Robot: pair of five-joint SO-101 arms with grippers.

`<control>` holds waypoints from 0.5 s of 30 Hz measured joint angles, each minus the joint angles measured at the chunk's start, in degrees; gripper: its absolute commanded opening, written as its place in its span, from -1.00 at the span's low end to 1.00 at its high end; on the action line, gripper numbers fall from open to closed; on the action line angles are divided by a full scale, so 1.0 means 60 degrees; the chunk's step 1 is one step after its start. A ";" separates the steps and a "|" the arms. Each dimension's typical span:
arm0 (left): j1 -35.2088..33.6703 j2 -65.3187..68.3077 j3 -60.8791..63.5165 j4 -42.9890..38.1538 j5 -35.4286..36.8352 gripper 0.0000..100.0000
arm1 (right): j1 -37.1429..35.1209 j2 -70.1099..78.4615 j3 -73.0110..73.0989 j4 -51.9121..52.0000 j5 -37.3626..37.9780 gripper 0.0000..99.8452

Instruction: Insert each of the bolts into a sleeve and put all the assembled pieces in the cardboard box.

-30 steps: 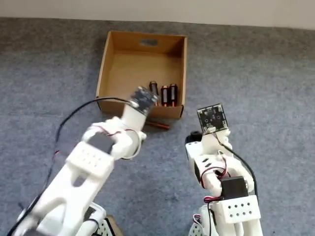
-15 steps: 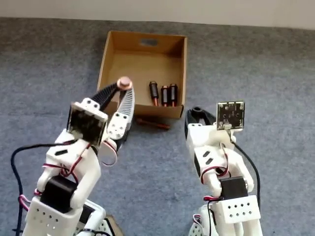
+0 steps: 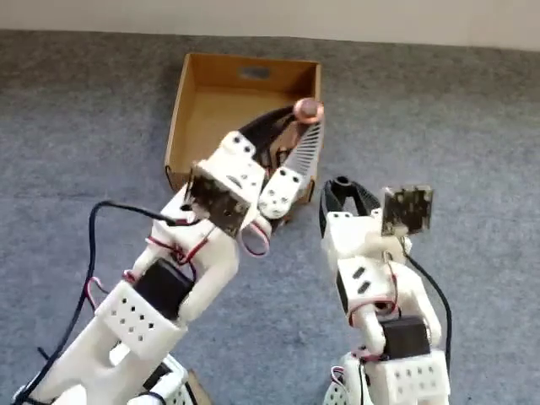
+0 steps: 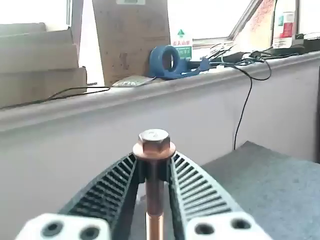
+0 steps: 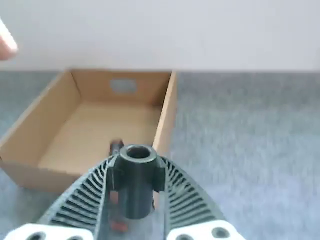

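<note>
— Over the brown cardboard box's (image 3: 179, 118) right wall, what's held?
— Left arm's fingers (image 3: 309, 148) pinch a copper hex-head bolt (image 3: 308, 108). Right arm's fingers (image 5: 80, 205) clamp a black cylindrical sleeve (image 5: 136, 185) just beside the box. Green-white ledge label (image 4: 182, 39): unreadable.

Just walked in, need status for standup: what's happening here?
Mid-assembly. The left end effector is shut on a copper bolt, raised over the right wall of the cardboard box in the high view. The right end effector grips a black sleeve, open bore up, just outside the box's near right corner. Bolt and sleeve are apart, not yet joined.
</note>
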 measured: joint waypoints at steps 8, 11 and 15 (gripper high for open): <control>0.1245 0.0132 -0.1524 0.1758 0.0000 -0.98 | 0.0000 -0.2784 0.1597 -0.0645 0.0000 -0.99; 0.1436 0.0132 -0.1538 0.1788 0.0000 -0.98 | 0.0000 -0.2799 0.1744 -0.1026 0.0000 -0.99; 0.1538 0.0322 -0.1538 0.1788 0.0000 -0.98 | 0.0000 -0.2813 0.1744 -0.1084 0.0000 -0.99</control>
